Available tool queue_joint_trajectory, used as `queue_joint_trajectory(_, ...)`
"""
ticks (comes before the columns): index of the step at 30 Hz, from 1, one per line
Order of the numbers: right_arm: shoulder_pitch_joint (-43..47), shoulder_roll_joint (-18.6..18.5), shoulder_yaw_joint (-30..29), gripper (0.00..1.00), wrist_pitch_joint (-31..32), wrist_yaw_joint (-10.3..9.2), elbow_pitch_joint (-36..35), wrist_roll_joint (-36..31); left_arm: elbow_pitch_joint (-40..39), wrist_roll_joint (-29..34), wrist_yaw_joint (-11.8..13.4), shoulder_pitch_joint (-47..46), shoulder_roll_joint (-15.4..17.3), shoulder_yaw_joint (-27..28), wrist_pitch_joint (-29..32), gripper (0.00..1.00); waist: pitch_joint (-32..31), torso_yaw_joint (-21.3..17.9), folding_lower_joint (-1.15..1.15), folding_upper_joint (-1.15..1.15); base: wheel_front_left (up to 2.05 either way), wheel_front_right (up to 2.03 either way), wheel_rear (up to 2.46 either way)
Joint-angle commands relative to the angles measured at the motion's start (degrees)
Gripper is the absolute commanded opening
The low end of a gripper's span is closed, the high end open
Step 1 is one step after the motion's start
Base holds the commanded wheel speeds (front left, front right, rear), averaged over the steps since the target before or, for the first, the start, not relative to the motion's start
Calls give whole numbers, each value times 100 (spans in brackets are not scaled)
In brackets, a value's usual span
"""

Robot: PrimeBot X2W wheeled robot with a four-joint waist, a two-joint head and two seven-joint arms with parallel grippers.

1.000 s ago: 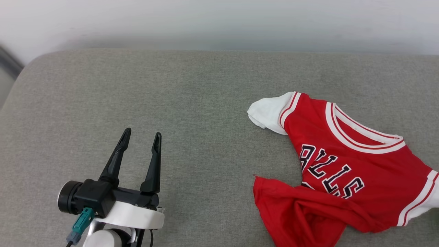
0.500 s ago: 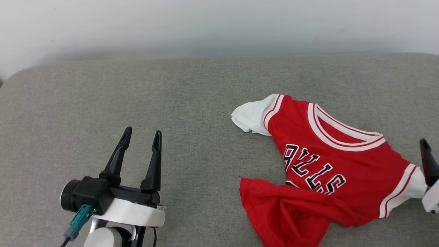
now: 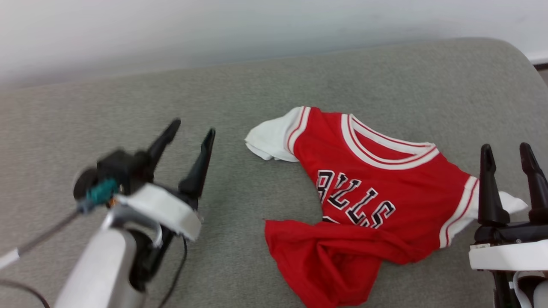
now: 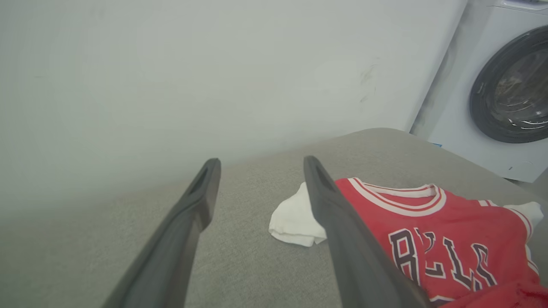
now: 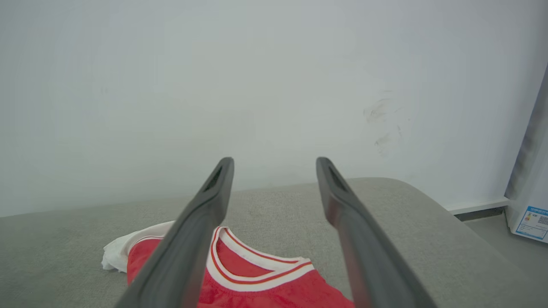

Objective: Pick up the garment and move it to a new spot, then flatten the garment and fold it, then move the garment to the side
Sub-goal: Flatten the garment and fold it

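The garment (image 3: 368, 201), a red jersey with white-and-red striped trim and black chest letters, lies crumpled on the grey cushion (image 3: 239, 85), its lower part bunched into folds at the front. My left gripper (image 3: 192, 128) hovers open to the garment's left, apart from it, nothing between its fingers. My right gripper (image 3: 505, 152) stands open at the garment's right edge, over the white side panel, holding nothing. In the left wrist view the garment (image 4: 432, 222) lies to the right behind my right-hand finger. In the right wrist view the garment (image 5: 257, 278) lies below my open gripper (image 5: 274, 164).
A pale wall (image 3: 257, 25) rises behind the cushion. A white washing machine (image 4: 501, 94) stands beyond the cushion's right end. The cushion's rounded right corner (image 3: 513, 55) drops to the floor. Bare grey cushion spreads to the left and behind the garment.
The camera has swung right, shifting the whole picture left. My right gripper has come into view, open, beside the garment. My left gripper has moved towards the garment.
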Motion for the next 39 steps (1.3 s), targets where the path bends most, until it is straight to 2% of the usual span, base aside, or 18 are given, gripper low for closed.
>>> queue_joint_trajectory(1, 40, 76, 47, 100, -84, -4, -51, -34, -37, -156, -2, -441, 279, -191, 409, 100, 248, -278, 0, 0, 0, 0, 0)
queue_joint_trajectory(6, -97, 204, 7, 100, -217, -4, -103, 8, 58, -847, -2, -1732, 1056, -940, 1876, 100, 615, -545, 0, 0, 0, 0, 0)
queue_joint_trajectory(7, -97, 204, 7, 100, -217, -4, -103, 8, 58, -847, -2, -1732, 1056, -940, 1876, 100, 615, -545, 0, 0, 0, 0, 0)
queue_joint_trajectory(13, -224, 300, 38, 100, -333, -4, 23, 28, 458, -1961, -3, -2975, 1569, -1785, 3766, 100, 986, -868, 0, 0, 0, 0, 0)
queue_joint_trajectory(18, -318, 350, 140, 100, -395, -4, 109, 49, 845, -2436, -3, -3594, 1762, -2129, 4627, 100, 1273, -1120, 0, 0, 0, 0, 0)
queue_joint_trajectory(23, -412, 369, 208, 100, -417, -4, 134, 93, 1277, -2290, -2, -3924, 1981, -2580, 5226, 100, 1460, -1308, 0, 0, 0, 0, 0)
queue_joint_trajectory(31, -453, 371, 312, 100, -419, -4, 153, 283, 1896, -2229, 2, -3784, 2000, -2942, 5409, 100, 1600, -1444, 0, 0, 0, 0, 0)
queue_joint_trajectory(32, -444, 371, 308, 100, -419, -4, 153, 295, 1905, -2295, 0, -3722, 1991, -2980, 5440, 91, 1598, -1443, 0, 0, 0, 0, 0)
queue_joint_trajectory(33, -432, 370, 297, 100, -420, -4, 165, 289, 1883, -2367, -4, -3655, 1974, -3018, 5463, 0, 1593, -1435, 0, 0, 0, 0, 0)
queue_joint_trajectory(39, -376, 370, 261, 100, -418, -4, 274, 160, 1769, -2501, -1, -3501, 2011, -2902, 4840, 0, 1390, -1257, 0, 0, 0, 0, 0)
